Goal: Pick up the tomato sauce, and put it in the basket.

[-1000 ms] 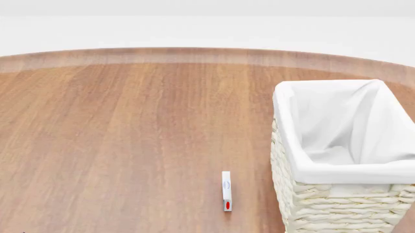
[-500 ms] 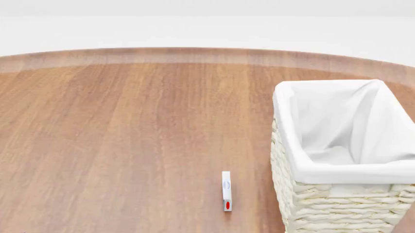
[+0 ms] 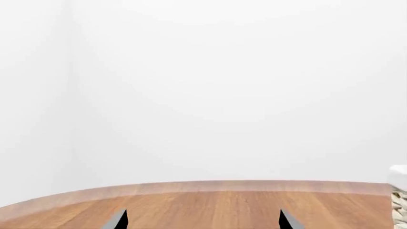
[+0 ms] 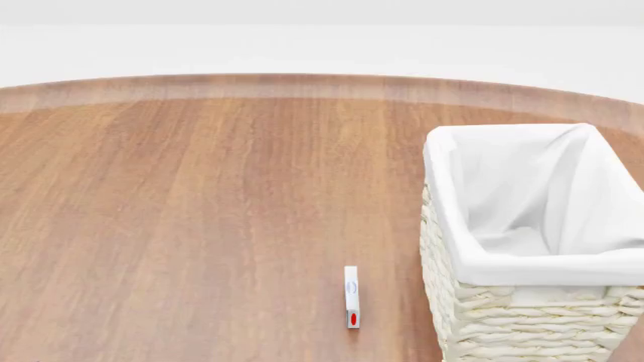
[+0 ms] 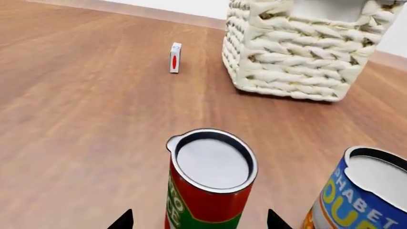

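Observation:
The tomato sauce [image 5: 210, 191] is a small red-and-green can with a silver top, standing upright on the wooden table in the right wrist view. My right gripper [image 5: 199, 222] is open, its two dark fingertips on either side of the can and apart from it. The basket [image 4: 533, 249], cream wicker with a white cloth liner, stands at the right of the head view; in the right wrist view the basket [image 5: 299, 47] lies beyond the can. My left gripper [image 3: 202, 220] is open over bare wood with nothing between its fingers. Neither gripper nor the can shows in the head view.
A blue-and-yellow can [image 5: 356, 195] stands close beside the tomato sauce. A small white box with a red mark [image 4: 351, 296] lies on the table left of the basket. The table's far curved edge [image 4: 302, 83] meets a white wall.

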### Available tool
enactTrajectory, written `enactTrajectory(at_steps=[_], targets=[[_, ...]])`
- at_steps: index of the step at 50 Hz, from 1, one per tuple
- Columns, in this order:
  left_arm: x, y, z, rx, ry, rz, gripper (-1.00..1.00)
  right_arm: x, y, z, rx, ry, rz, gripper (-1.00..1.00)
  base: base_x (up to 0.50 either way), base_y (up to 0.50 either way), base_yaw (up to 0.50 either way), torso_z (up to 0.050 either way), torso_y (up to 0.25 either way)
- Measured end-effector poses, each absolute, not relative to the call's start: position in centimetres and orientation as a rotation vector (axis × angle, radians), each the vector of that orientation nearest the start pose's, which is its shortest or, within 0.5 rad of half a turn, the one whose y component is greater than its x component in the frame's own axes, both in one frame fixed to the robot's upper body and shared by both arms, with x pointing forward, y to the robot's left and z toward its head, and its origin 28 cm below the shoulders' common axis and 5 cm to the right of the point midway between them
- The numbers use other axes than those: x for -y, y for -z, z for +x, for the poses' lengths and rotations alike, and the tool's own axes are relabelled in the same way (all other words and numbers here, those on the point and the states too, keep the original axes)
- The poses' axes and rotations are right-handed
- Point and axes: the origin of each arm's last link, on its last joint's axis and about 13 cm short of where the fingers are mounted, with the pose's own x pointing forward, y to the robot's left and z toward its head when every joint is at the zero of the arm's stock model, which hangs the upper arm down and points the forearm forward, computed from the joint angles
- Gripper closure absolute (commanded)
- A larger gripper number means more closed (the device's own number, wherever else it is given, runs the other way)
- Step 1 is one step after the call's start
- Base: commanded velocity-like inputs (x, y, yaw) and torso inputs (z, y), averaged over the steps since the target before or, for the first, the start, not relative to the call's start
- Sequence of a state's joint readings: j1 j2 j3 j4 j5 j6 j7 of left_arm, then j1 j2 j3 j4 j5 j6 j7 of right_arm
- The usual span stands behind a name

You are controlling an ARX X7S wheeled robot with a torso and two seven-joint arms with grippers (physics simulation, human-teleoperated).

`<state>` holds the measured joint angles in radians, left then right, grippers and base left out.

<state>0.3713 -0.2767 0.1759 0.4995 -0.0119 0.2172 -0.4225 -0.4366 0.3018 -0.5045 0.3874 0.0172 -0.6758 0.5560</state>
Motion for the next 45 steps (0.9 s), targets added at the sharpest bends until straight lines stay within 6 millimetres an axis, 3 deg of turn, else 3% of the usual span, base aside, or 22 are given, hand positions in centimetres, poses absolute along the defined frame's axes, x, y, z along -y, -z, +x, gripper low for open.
enactTrajectory(at_steps=[35, 36, 45], targets=[[-21.1, -6.6, 12.8, 0.328, -0.122, 0.070, -1.00, 9.9, 8.0, 4.1, -0.198, -0.040, -0.105, -1.00, 0.00, 0.00, 0.00, 0.000, 0.000], [-21.1, -6.6, 12.8, 0.328, -0.122, 0.070, -1.00, 9.9, 8.0, 4.1, -0.198, -0.041, -0.105, 1.00, 0.00, 0.00, 0.00, 0.000, 0.000], [-21.1, -6.6, 12.8, 0.328, -0.122, 0.071, -1.00, 10.3, 8.0, 4.5, -0.182, -0.021, -0.083, 1.00, 0.00, 0.00, 0.00, 0.000, 0.000]])
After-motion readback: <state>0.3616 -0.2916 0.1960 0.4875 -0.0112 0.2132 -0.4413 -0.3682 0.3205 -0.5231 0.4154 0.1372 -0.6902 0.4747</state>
